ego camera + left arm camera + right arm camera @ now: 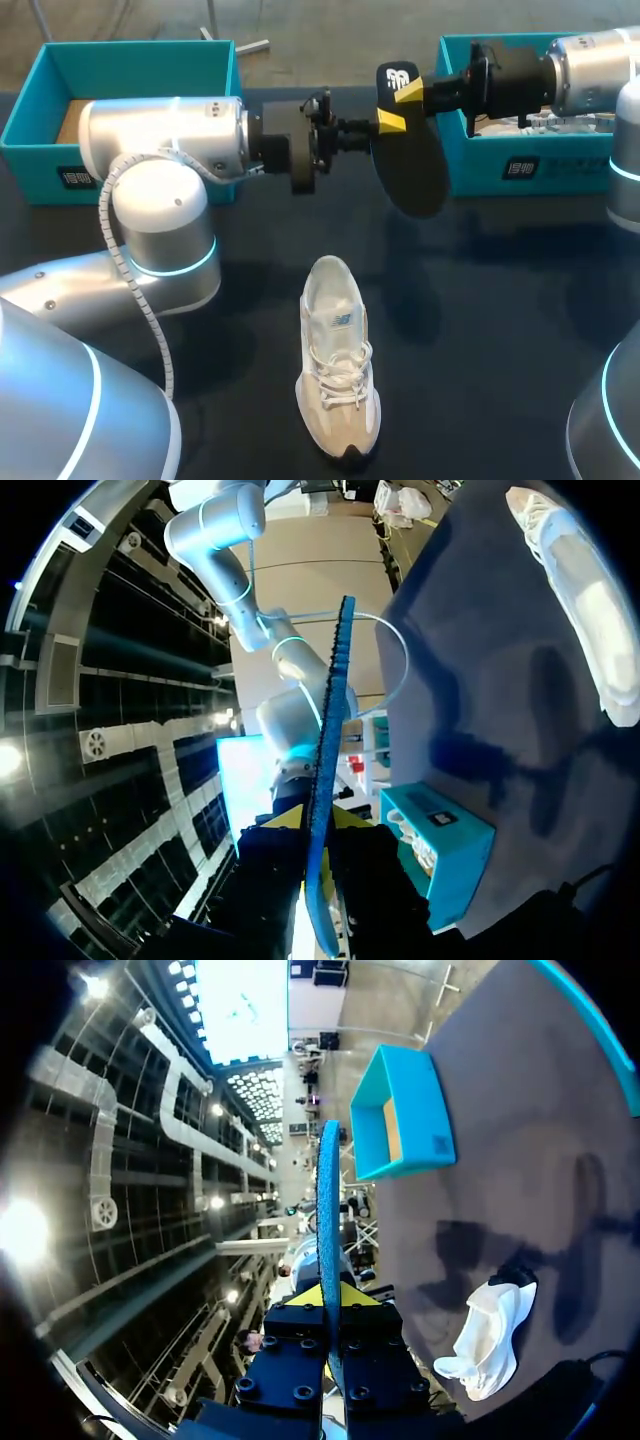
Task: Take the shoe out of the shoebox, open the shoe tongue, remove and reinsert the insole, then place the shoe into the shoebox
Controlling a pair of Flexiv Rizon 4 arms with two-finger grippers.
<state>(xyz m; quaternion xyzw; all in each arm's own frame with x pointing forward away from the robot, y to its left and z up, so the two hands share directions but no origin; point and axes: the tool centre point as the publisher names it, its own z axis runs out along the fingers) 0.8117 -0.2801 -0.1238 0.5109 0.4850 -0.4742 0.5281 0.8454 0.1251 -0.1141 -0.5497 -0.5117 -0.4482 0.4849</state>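
Note:
A dark insole (410, 170) hangs in the air over the table's far middle, held by my right gripper. My right gripper (398, 103) is shut on its upper end, and its yellow tips flank the blue edge of the insole (328, 1220) at my right gripper (330, 1300). My left gripper (365, 135) meets the insole's left edge. In the left wrist view the insole (325, 780) runs between the fingers of my left gripper (320, 825), which are closing on both faces. The white and beige shoe (338, 390) lies on the table below, toe toward the front; it also shows as the shoe (590, 600) and the shoe (495, 1335).
A teal shoebox (130, 60) with a brown floor stands open at the back left, also seen as the box (410, 1110). A second teal box (500, 160) with white paper inside stands at the back right, also seen as the box (440, 850). The tabletop is dark.

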